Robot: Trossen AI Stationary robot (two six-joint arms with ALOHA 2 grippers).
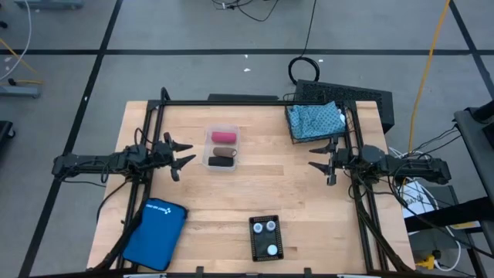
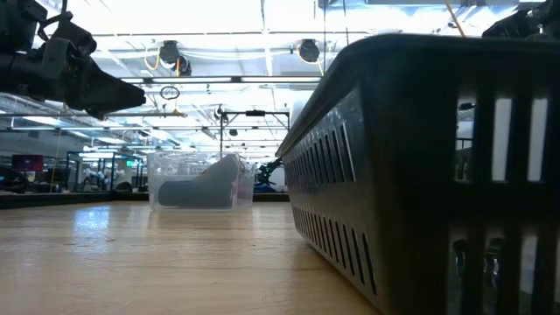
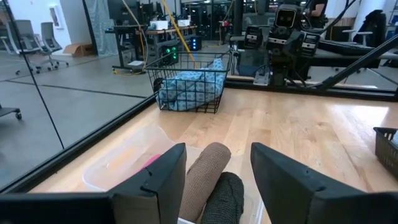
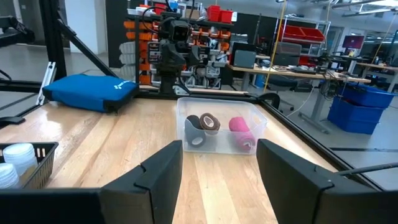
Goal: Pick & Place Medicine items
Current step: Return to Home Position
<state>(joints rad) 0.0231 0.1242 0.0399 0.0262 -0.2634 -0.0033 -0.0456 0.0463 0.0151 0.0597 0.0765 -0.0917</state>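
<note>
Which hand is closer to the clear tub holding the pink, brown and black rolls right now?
Left. The left hand sits open just beside the clear tub; the right hand hangs open across the table, by the wire basket.

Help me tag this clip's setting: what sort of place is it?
Probably a robotics lab: robot arms at a wooden table, cables across a concrete floor, parts shelving and office chairs beyond.

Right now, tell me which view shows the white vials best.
The high view: all three white vials show inside the black bin. The right wrist view catches two; left wrist shows just a sliver of white, low only bin wall.
</note>
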